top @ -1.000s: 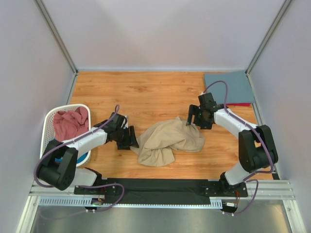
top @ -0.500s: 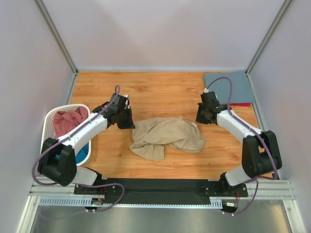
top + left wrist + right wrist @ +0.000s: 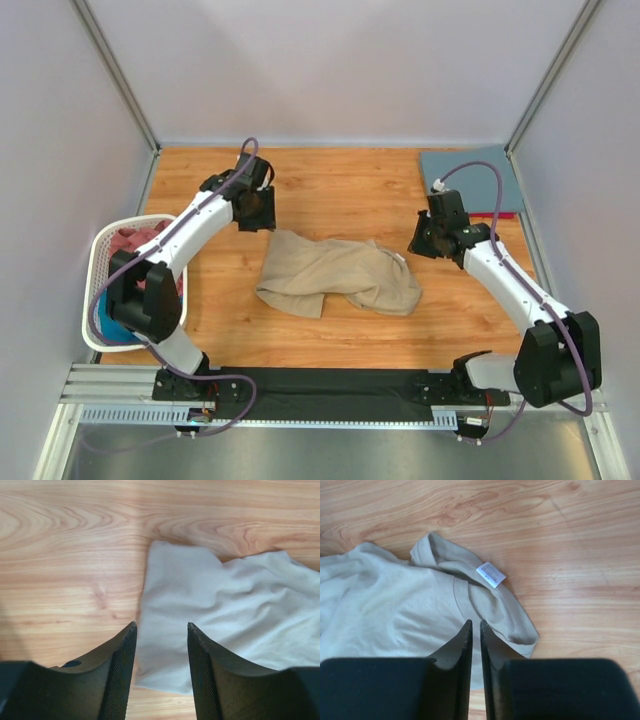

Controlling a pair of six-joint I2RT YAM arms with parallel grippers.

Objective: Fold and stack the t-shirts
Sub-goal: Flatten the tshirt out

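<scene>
Lying rumpled in the middle of the wooden table [image 3: 330, 180] is the tan t-shirt [image 3: 335, 275], spread roughly left to right, with one squared corner pointing toward the far left and its neck opening at the right end. The small white neck label [image 3: 490, 574] shows face up at the collar. The left gripper [image 3: 262, 218] hangs just beyond the shirt's far-left corner; in its wrist view the two dark fingers [image 3: 120, 670] stand apart, released, with nothing between them and only cloth and bare wood beyond. The right gripper [image 3: 420, 243] hangs near the collar end, apart from the cloth in the overhead view; its wrist view shows the fingers [image 3: 457, 652] drawn almost together, a thin slit between them, clenched on nothing. A white slatted laundry basket [image 3: 97, 262] sits at the table's left edge, partly hidden by the left arm, with a dusty pink t-shirt [image 3: 125, 243] and some teal cloth [image 3: 112, 328] inside. At the far right corner a folded slate blue t-shirt [image 3: 480, 178] lies flat on a red one [image 3: 497, 214], of which only the near edge shows.
</scene>
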